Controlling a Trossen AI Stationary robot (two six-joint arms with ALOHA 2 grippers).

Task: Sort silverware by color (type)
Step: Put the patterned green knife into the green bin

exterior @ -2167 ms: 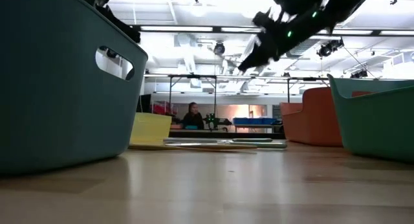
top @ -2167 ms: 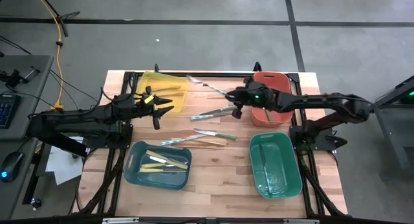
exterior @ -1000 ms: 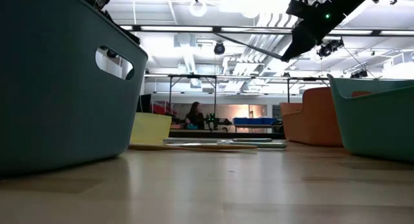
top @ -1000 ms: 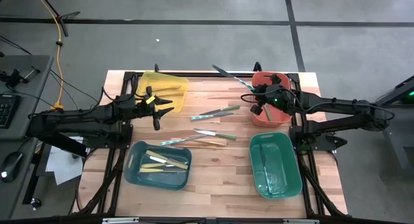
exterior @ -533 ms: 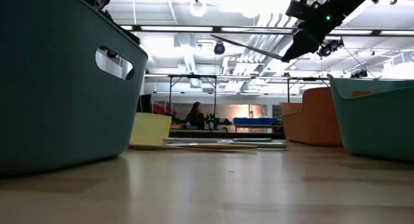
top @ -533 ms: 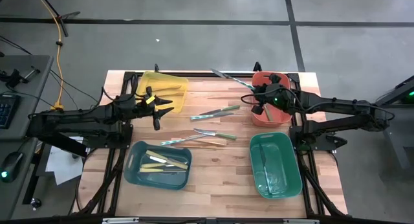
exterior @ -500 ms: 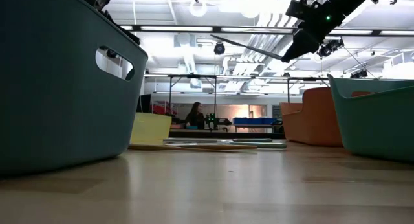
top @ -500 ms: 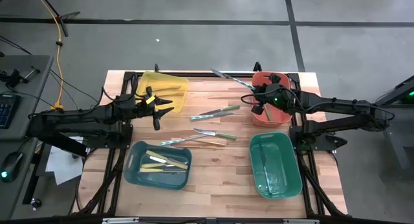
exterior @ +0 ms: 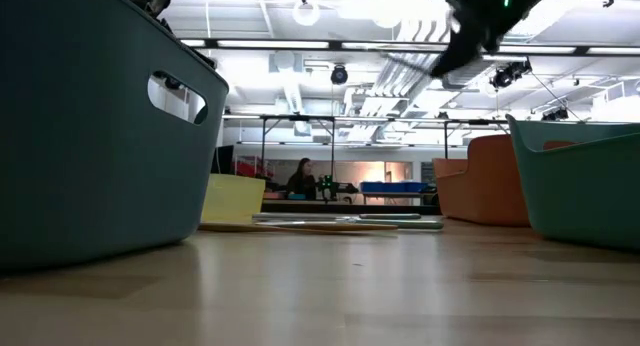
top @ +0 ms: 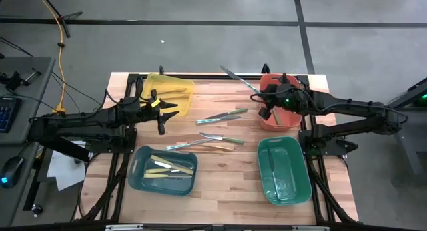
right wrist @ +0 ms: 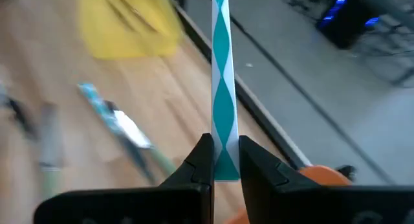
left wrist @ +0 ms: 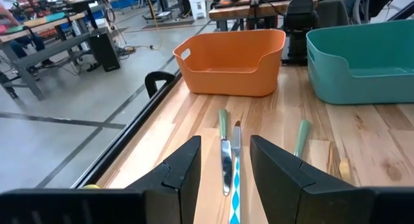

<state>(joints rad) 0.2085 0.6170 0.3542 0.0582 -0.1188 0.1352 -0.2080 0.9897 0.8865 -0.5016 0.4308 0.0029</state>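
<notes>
Your right gripper (top: pixel 267 97) is clenched on a teal-patterned utensil (right wrist: pixel 220 68) above the orange bin (top: pixel 288 117), while your left gripper (top: pixel 175 111), jaws released, hangs beside the yellow bin (top: pixel 155 85).

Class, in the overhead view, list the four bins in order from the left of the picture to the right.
Yellow bin → dark blue bin → orange bin → teal bin.
</notes>
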